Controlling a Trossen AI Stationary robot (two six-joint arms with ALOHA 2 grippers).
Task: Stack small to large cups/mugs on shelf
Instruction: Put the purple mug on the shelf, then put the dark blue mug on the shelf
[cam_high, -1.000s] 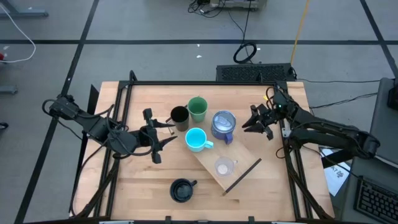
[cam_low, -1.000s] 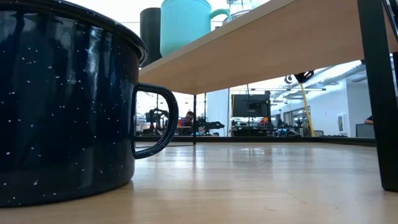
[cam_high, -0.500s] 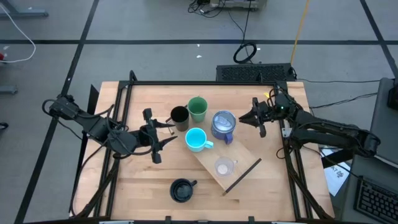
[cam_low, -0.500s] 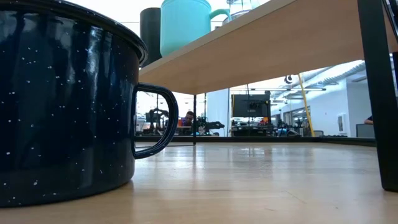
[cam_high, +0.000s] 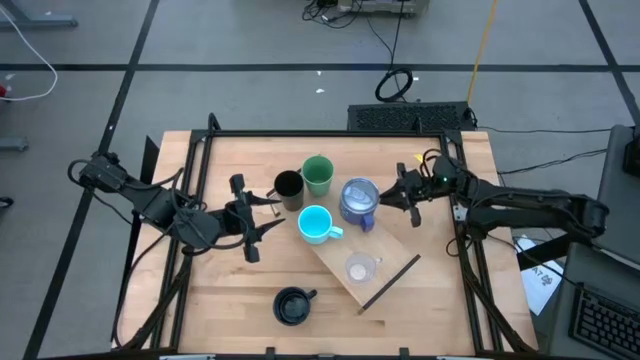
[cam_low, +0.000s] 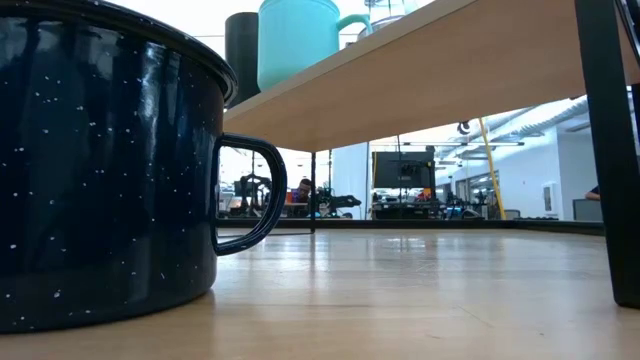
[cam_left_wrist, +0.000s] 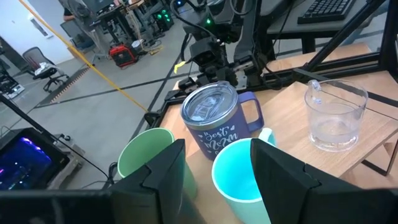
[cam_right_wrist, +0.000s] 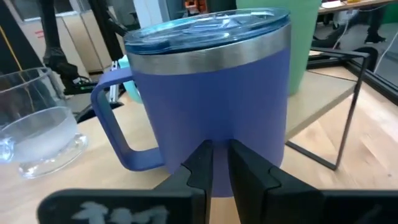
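Observation:
On the light-wood shelf (cam_high: 385, 262) stand a black cup (cam_high: 288, 187), a green cup (cam_high: 318, 174), a cyan mug (cam_high: 315, 224), a bluish-purple tumbler (cam_high: 358, 199) with a clear lid, and a small clear glass cup (cam_high: 358, 268). A dark navy mug (cam_high: 292, 305) stands on the table near the front edge. My right gripper (cam_right_wrist: 216, 163) is shut, level, its tips right at the tumbler's side. My left gripper (cam_high: 268, 217) hangs open left of the cyan mug (cam_left_wrist: 239, 177), apart from it. My right gripper comes level from the table's right at the tumbler's lower side wall (cam_right_wrist: 214, 134), beside the handle (cam_right_wrist: 115, 118). The shut fingertips (cam_right_wrist: 200, 163) stand right at the wall; whether they touch it I cannot tell. The tumbler stands upright on the shelf.
The shelf has thin dark brackets at its ends (cam_high: 392, 281). A black frame (cam_high: 200, 160) runs along the table's edges. In the low view the navy mug (cam_low: 100, 170) fills the left foreground, with the shelf's underside (cam_low: 430, 80) above bare table.
My right gripper has gone toward the table's left, up to the tumbler's side, and has rolled a little on the way. The tumbler and the other cups stand as before.

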